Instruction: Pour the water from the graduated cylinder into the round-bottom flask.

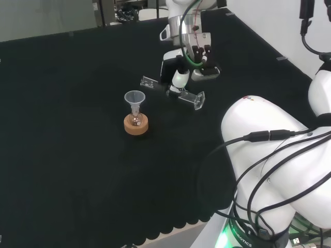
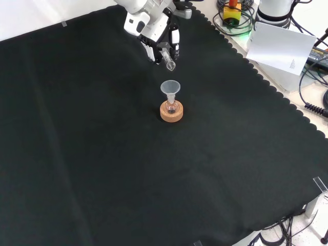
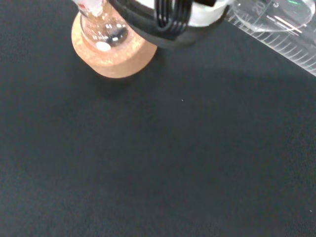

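A small round-bottom flask (image 1: 136, 119) stands in a cork ring (image 1: 137, 126) with a clear funnel (image 1: 134, 97) in its neck. The hand (image 1: 182, 58) is shut on the clear graduated cylinder (image 1: 190, 96), which lies almost level above the cloth. One end of it points toward the funnel, up and to the right of it in the head view. From the front, the hand (image 2: 158, 32) holds the cylinder (image 2: 169, 62) just beyond the funnel (image 2: 170, 87) and cork ring (image 2: 171, 114). The wrist view has the flask (image 3: 102, 32), the ring (image 3: 118, 57) and the cylinder's scale (image 3: 276, 27). I cannot tell whether water is in it.
Black cloth (image 1: 77, 170) spreads wide around the stand. The arm's white links (image 1: 269, 150) and cables fill the head view's right. Beyond the cloth's scalloped edge (image 2: 266, 84), the front view has a white sheet (image 2: 279, 46) and cables.
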Motion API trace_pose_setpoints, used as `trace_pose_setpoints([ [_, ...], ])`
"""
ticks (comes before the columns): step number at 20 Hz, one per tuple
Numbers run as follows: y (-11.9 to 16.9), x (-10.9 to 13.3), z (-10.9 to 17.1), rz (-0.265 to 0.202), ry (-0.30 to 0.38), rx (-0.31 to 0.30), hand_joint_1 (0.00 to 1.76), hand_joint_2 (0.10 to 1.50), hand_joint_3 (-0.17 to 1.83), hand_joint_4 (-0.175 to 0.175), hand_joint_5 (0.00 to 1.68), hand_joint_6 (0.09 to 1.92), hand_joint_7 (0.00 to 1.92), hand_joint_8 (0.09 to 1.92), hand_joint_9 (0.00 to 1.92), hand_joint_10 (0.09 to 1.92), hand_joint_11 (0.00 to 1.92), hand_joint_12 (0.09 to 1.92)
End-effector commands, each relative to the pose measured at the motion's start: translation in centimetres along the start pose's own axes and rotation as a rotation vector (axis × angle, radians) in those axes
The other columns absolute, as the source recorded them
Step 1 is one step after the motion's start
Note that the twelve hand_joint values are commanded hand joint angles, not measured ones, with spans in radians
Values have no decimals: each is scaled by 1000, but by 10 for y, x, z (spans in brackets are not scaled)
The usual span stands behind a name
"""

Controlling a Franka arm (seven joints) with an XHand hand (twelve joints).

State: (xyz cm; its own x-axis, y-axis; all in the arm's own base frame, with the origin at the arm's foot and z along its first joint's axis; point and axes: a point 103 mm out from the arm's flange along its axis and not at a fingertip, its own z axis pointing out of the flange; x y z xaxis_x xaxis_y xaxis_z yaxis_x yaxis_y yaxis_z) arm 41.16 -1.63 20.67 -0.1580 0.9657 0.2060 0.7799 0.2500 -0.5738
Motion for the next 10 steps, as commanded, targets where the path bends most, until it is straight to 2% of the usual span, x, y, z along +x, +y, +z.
trace_pose_setpoints([
  [1,0,2,-3,44,-69,63,1303,1000,-3,-175,1230,577,1287,536,1625,87,1301,696],
  [10,0,11,-8,82,-135,116,1303,1000,-3,-175,1230,576,1288,535,1629,87,1302,693],
])
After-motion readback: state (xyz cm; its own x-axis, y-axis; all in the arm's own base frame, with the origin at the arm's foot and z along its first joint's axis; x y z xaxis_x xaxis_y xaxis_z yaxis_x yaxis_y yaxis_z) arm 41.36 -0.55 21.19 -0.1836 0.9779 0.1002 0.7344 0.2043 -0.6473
